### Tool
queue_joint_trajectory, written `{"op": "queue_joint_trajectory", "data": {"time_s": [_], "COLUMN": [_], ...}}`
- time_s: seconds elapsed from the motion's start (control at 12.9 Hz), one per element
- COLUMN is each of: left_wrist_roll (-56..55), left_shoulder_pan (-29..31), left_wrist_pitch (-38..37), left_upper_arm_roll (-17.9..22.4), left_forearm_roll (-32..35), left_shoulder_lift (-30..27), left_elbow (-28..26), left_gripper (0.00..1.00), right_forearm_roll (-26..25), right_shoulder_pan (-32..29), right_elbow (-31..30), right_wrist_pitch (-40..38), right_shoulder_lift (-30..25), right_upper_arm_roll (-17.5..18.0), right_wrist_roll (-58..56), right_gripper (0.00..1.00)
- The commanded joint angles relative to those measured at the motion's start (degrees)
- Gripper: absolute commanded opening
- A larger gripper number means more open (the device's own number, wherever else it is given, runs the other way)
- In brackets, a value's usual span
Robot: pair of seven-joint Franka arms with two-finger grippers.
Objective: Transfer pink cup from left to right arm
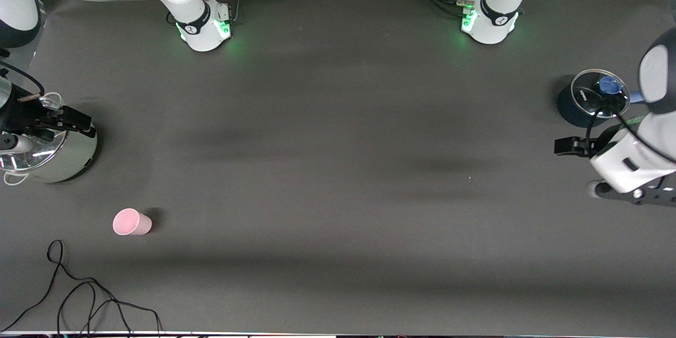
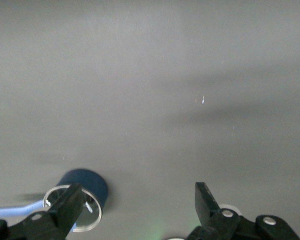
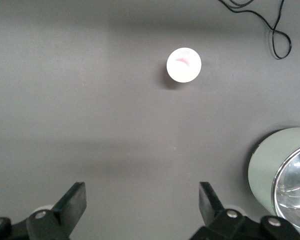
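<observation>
**Front view: pink cup stands alone on the counter, both pincers wide apart**

Front view shows the pink cup [image 1: 131, 222] upright on the dark counter [image 1: 338, 169], toward the right arm's end and nearer to the front camera than the silver pot [image 1: 50, 153]. Nothing touches the cup; bare counter lies all around it. A loose black cable [image 1: 79, 296] curls on the counter nearer still to the camera, close to the edge.

The right pincer [image 1: 79, 121] hangs over the silver pot at the right arm's end of the counter. From the right wrist view its two fingers [image 3: 72, 202] stand well apart with nothing between them, and the cup [image 3: 184, 64] appears as a pale round disc apart from them, with the pot's pale wall and shiny lid [image 3: 285, 175] at the edge of that picture and the cable [image 3: 270, 25] near the cup.

The left pincer [image 1: 564, 146] hangs at the left arm's end of the counter, just beside a dark blue pot [image 1: 581, 103] with a glass lid and a blue knob. In the left wrist view its fingers [image 2: 70, 205] are likewise spread wide, holding nothing, with the blue pot [image 2: 85, 187] seen past one finger and plain counter elsewhere.

The cup is well apart from the left pincer, almost the whole length of the counter away.
</observation>
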Motion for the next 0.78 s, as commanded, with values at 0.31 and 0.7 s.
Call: {"op": "queue_joint_trajectory", "data": {"time_s": [0.31, 0.7], "left_wrist_roll": [0.3, 4.4], "left_shoulder_pan": [4.2, 12.7], "left_wrist_pitch": [12.6, 12.2], "left_upper_arm_roll": [-5.2, -16.0], "left_forearm_roll": [0.3, 9.5], "left_shoulder_lift": [-18.6, -21.9], "left_elbow": [-21.9, -24.3], "left_gripper": [1.0, 1.0], "right_forearm_roll": [-1.3, -1.8], "right_shoulder_pan": [-14.7, -7.5], "right_elbow": [1.6, 2.8], "right_wrist_pitch": [-0.6, -0.7], "right_shoulder_lift": [-1.0, 0.0], "right_upper_arm_roll": [15.5, 7.8], "right_wrist_roll": [3.6, 3.7], "right_gripper": [1.0, 1.0]}}
